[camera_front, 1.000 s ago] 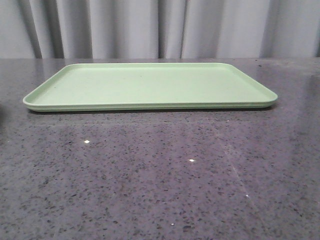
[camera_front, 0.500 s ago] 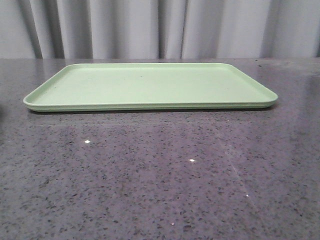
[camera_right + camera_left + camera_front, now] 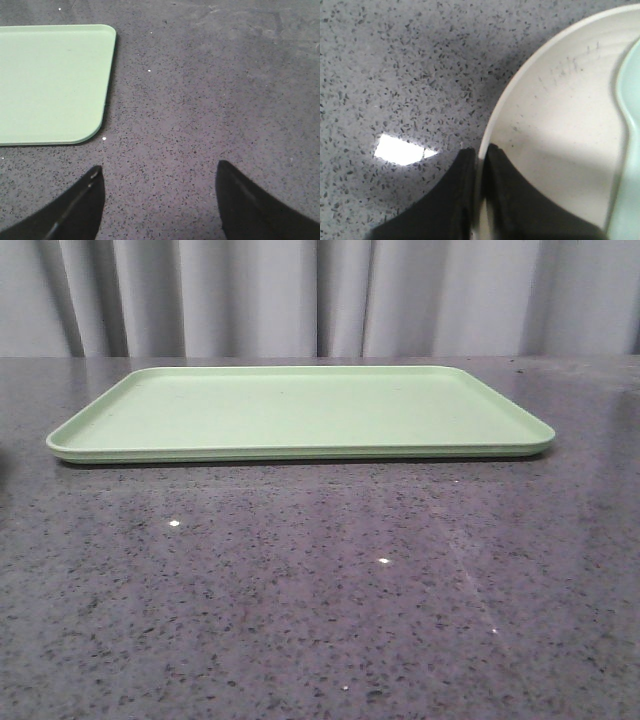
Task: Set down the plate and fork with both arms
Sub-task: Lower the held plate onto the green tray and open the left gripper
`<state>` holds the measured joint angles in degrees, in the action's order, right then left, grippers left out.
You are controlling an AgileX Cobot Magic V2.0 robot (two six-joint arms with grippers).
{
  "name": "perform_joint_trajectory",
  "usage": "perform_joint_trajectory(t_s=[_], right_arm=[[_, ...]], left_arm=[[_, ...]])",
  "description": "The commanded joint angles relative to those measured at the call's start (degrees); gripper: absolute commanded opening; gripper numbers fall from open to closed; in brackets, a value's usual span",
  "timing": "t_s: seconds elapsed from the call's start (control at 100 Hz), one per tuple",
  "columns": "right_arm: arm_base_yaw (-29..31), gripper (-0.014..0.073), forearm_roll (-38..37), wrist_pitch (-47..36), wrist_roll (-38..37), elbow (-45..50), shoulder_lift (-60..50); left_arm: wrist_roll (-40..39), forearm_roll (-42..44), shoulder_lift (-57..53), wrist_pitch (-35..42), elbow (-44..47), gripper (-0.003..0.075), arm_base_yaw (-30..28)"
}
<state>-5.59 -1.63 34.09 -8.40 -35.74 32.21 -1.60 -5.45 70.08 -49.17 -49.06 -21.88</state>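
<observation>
Left gripper (image 3: 479,165): black fingers (image 3: 507,190) pinched tight on the rim of the plate (image 3: 560,130), one finger inside the dish, one outside. Plate big and round, pale cream inside, with a thin lighter edge and tiny dark specks and scratches. Sits on the grey speckled table (image 3: 395,60), spreading away from the fingers. A pale blue-green thing (image 3: 627,150) lying in the plate at the far side from the fingers; only part of it seen, so hard to say what it is.

Right gripper (image 3: 157,200): fingers wide apart, nothing between them, just bare table below. Light-green tray (image 3: 50,85) ahead of the fingers and off to one side, not touching. Flat, with round corners and a low rim.

No fork seen anywhere.
</observation>
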Motion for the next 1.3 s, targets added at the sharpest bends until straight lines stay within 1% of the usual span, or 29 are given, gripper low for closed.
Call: perform_joint_trajectory(t_s=[0.0, 0.04, 0.12, 0.18, 0.33, 0.52, 0.57, 0.69, 0.81, 0.9, 1.02, 1.29], right_arm=[[-0.02, 0.0486, -0.39, -3.50, 0.42, -1.79, 0.52], [-0.02, 0.0486, -0.39, -3.50, 0.42, -1.79, 0.52], [-0.02, 0.0486, -0.39, -3.43, 0.42, -1.79, 0.52], [-0.02, 0.0486, -0.39, -3.37, 0.42, -1.79, 0.52], [-0.02, 0.0486, -0.39, -3.30, 0.42, -1.79, 0.52], [-0.02, 0.0486, -0.39, -3.30, 0.42, -1.79, 0.52], [-0.02, 0.0486, -0.39, -3.30, 0.42, -1.79, 0.52], [-0.02, 0.0486, -0.39, -3.30, 0.42, -1.79, 0.52], [-0.02, 0.0486, -0.39, -3.25, 0.42, -1.74, 0.52], [-0.02, 0.0486, -0.39, -3.25, 0.42, -1.74, 0.52], [-0.02, 0.0486, -0.39, -3.17, 0.42, -1.75, 0.52], [-0.02, 0.0486, -0.39, -3.17, 0.42, -1.75, 0.52]], left_arm=[[4.11, -5.58, -2.65, 1.55, -2.67, -0.0020, -2.21], [5.31, -7.75, -3.14, 1.22, -3.35, -0.0020, -3.01], [6.19, -9.14, -4.12, 0.81, -4.79, -0.0020, -3.76], [6.19, -9.28, -5.01, 0.92, -5.90, -0.0020, -3.74], [6.81, -13.07, -6.54, 0.68, -9.85, -0.0020, -3.74], [13.51, -26.43, -6.40, 1.42, -12.66, -0.0021, -3.52], [15.56, -28.85, -5.81, 1.07, -13.12, -0.0021, -2.57], [16.18, -30.24, -2.27, 0.75, -15.75, -0.0021, 2.89], [16.18, -33.24, 2.18, 2.65, -18.34, -0.0021, 10.27], [15.44, -35.03, 5.54, 5.42, -20.04, -0.0021, 15.27], [13.08, -35.02, 9.94, 9.28, -21.86, -0.0021, 22.28], [8.72, -35.45, 19.48, 18.40, -25.58, -0.0021, 34.06]])
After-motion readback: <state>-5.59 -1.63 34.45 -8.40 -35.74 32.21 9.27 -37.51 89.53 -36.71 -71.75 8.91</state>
